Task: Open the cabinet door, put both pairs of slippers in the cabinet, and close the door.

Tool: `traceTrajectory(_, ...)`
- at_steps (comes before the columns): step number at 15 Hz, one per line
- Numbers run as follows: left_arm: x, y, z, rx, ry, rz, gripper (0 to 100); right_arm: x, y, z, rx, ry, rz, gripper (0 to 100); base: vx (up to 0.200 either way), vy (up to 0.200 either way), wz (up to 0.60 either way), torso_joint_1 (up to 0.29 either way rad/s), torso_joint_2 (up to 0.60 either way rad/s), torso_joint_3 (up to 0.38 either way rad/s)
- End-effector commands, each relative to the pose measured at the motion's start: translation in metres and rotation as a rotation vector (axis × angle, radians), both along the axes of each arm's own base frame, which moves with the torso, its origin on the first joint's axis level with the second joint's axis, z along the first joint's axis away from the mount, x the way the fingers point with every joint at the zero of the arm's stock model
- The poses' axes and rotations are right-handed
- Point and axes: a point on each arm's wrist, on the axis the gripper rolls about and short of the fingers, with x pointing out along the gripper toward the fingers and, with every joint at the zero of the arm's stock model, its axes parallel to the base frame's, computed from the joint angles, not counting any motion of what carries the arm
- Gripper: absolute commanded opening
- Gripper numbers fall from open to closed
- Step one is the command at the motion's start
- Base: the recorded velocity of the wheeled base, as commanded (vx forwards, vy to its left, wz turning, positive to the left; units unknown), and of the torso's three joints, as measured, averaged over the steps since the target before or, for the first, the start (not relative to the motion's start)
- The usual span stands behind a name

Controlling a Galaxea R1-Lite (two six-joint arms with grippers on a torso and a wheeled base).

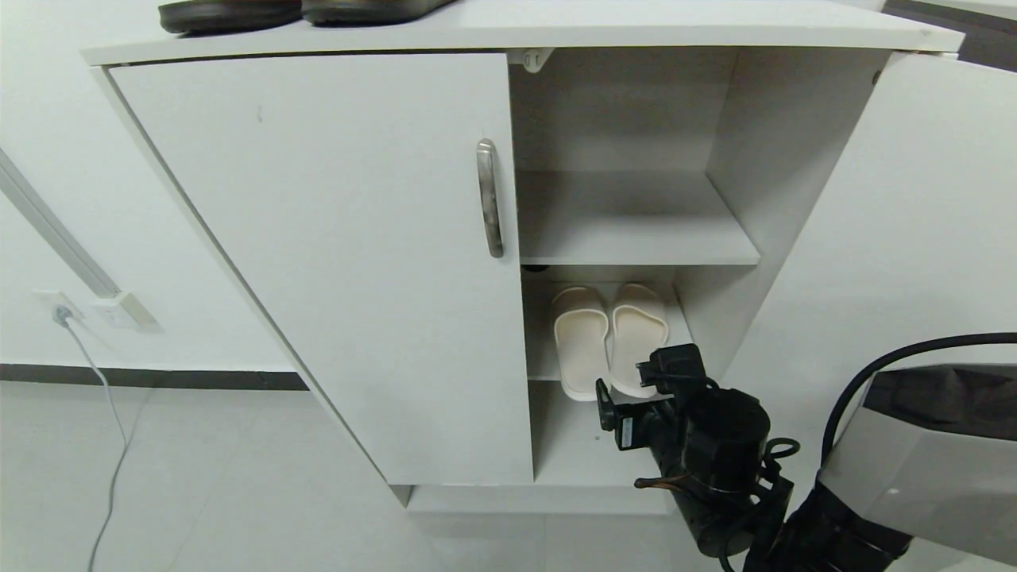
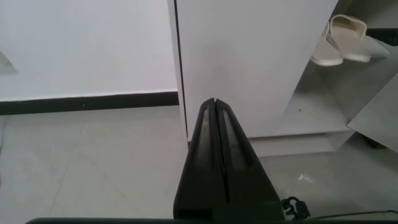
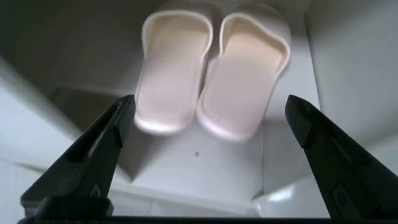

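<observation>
A pair of cream slippers (image 1: 608,338) lies side by side on the cabinet's lower shelf (image 1: 548,365), their ends overhanging its front edge. My right gripper (image 1: 636,381) hovers open just in front of them, and the pair (image 3: 211,68) lies beyond its spread fingers (image 3: 93,168). A pair of dark slippers (image 1: 230,12) rests on the cabinet top (image 1: 636,32). The right door (image 1: 914,238) stands open; the left door (image 1: 334,262) with its metal handle (image 1: 489,199) is closed. My left gripper (image 2: 214,109) is shut on nothing, low over the floor in front of the closed door (image 2: 249,56).
The upper shelf (image 1: 636,222) and the cabinet floor (image 1: 580,453) are bare. A wall socket with a cable (image 1: 59,314) trailing onto the tiled floor (image 1: 238,492) sits left of the cabinet. The open door's edge (image 2: 379,118) juts out near the cream slippers (image 2: 342,40).
</observation>
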Motion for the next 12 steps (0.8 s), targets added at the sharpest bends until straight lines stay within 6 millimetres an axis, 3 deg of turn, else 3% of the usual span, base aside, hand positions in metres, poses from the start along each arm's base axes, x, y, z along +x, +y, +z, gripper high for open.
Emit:
traceTrajectory(1,0.0001,0.0,0.0,0.0,0.001,0.0,0,-0.0011,0.0002,-0.0015,-0.004,0.003,0.003,100,-0.2,0.0,0.0,0.002,0.0,0.007)
traceTrajectory(12,0.0001,0.0,0.0,0.002,0.001,0.001,0,-0.007,-0.0065,-0.0034,0.002,-0.009,0.002,100,0.0,0.0,0.0,0.0,0.0,0.0)
